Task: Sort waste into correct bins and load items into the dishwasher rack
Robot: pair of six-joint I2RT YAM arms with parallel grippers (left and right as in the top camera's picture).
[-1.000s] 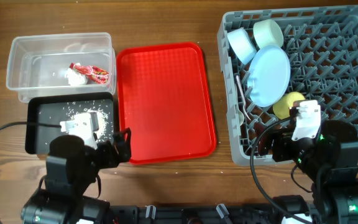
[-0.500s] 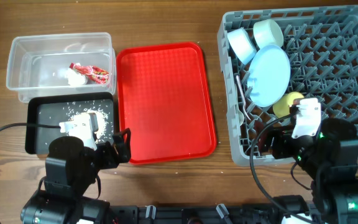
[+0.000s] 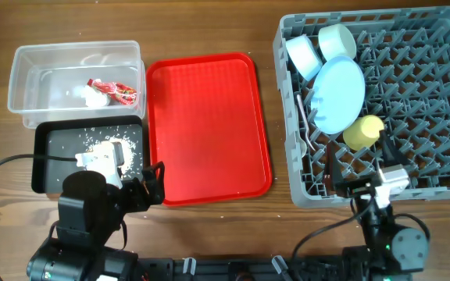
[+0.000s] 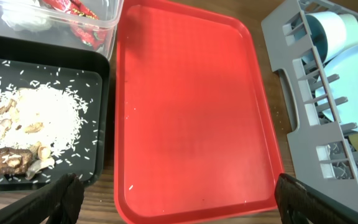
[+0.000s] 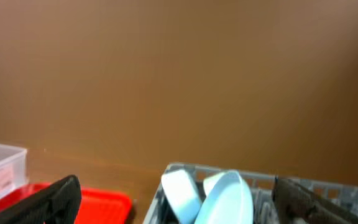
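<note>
Overhead: rack point(image 3: 430, 84) holds two bowls point(image 3: 304, 56), one plate point(image 3: 339, 95), one yellow cup point(image 3: 362, 133).

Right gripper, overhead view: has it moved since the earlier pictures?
Yes. The right gripper has drawn back toward the bottom edge, uncovering the yellow cup in the dishwasher rack.

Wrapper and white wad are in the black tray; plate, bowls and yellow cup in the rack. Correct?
No. The overhead view shows the wrapper and white wad in the clear tub; the black tray holds food scraps. The rest is right.
</note>
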